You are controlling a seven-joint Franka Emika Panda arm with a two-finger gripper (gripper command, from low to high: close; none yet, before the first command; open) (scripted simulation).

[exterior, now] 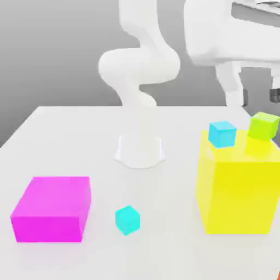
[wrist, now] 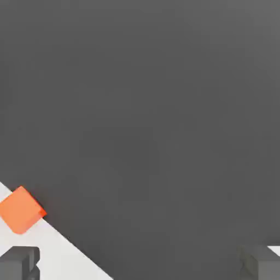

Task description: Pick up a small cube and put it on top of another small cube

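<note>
We see our pincer (wrist: 140,262) spread wide with nothing between its fingers, whose dark tips (wrist: 19,261) sit at opposite edges of the hand view. The small orange-red cube (wrist: 22,210) rests on the white worktop (wrist: 60,257) close to that worktop's edge, off to one side of the pincer rather than between the tips. The turquoise cube (exterior: 127,220) sits on the worktop in the exterior view, between the magenta block (exterior: 52,209) and the big yellow block (exterior: 238,188). On the yellow block sit a sky-blue cube (exterior: 222,134) and a lime-green cube (exterior: 263,126).

We judge the main risk to be the orange-red cube's place at the rim: a descent that is off centre could let one finger nudge it over the edge. We also risk confusing colours, since the sky-blue cube resembles the turquoise one. On the carry across, the arm (exterior: 139,71) could clip the tall yellow block
</note>
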